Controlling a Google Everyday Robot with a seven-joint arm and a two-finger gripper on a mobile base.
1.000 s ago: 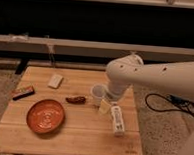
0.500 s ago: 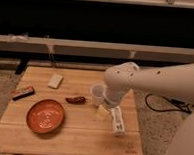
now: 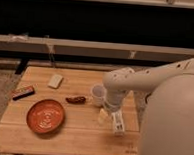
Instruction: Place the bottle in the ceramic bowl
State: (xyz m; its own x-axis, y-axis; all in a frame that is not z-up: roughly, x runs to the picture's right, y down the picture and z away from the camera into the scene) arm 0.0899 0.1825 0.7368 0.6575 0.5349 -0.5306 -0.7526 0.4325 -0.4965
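The slim white bottle [image 3: 118, 122] lies on the wooden table [image 3: 81, 136] near its right front part, its length running front to back. The orange-red ceramic bowl [image 3: 46, 116] with a pale centre pattern sits at the front left and holds nothing. My gripper [image 3: 108, 113] hangs down from the pale arm [image 3: 140, 80], which reaches in from the right. It sits low over the table at the bottle's far end, just in front of a white cup [image 3: 97, 93]. The bowl is well to the left of the gripper.
A dark red-brown item [image 3: 76, 99] lies between cup and bowl. A pale block [image 3: 55, 80] lies at the back left and a dark bar [image 3: 23, 92] at the left edge. A dark shelf and rail [image 3: 93, 44] run behind the table.
The arm has moved mainly down, bringing the gripper lower at the bottle's far end. The bottle, the cup and the bowl have not moved.
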